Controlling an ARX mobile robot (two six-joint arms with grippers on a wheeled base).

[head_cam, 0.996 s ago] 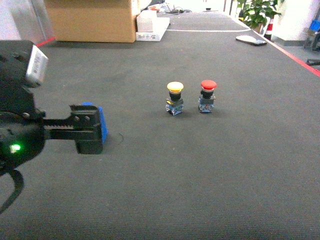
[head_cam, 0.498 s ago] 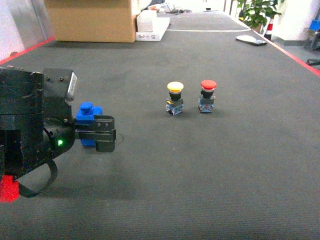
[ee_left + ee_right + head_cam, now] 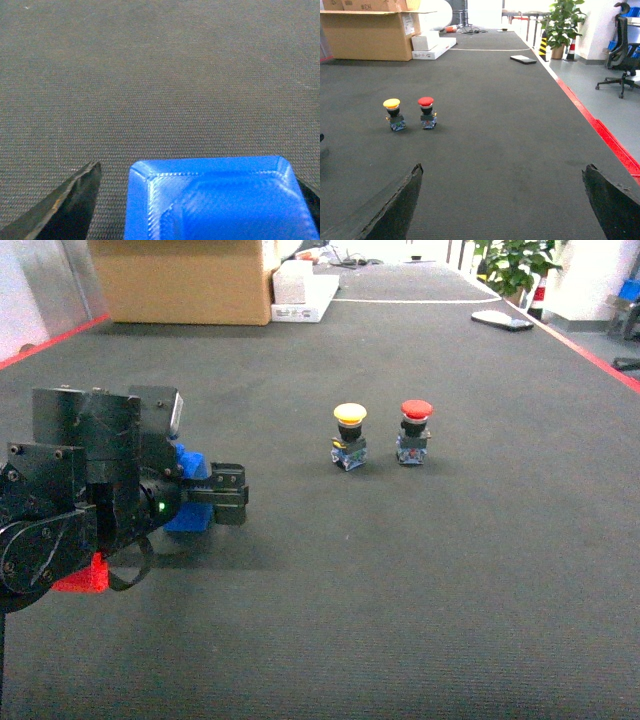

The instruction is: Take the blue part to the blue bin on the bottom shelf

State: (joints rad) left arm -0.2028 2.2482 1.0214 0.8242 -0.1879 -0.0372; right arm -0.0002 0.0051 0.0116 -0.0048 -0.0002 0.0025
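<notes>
The blue part (image 3: 190, 512) sits on the dark mat at the left of the head view, half hidden by my left arm. My left gripper (image 3: 228, 502) is down at mat level around it. In the left wrist view the blue part (image 3: 220, 200) fills the space between the black fingers (image 3: 70, 205). A strip of mat shows between the left finger and the part, so the gripper is open. My right gripper (image 3: 502, 169) is open over bare mat and holds nothing. The blue bin and the bottom shelf are out of view.
A yellow-capped button (image 3: 350, 435) and a red-capped button (image 3: 416, 432) stand side by side mid-mat. A cardboard box (image 3: 185, 280) and a white box (image 3: 305, 290) lie at the far edge. A red line (image 3: 600, 132) marks the mat's right border.
My left arm has swung in from the left, turned and sunk to the mat, bringing its fingers around the blue part. The part and the two buttons have stayed about where they were.
</notes>
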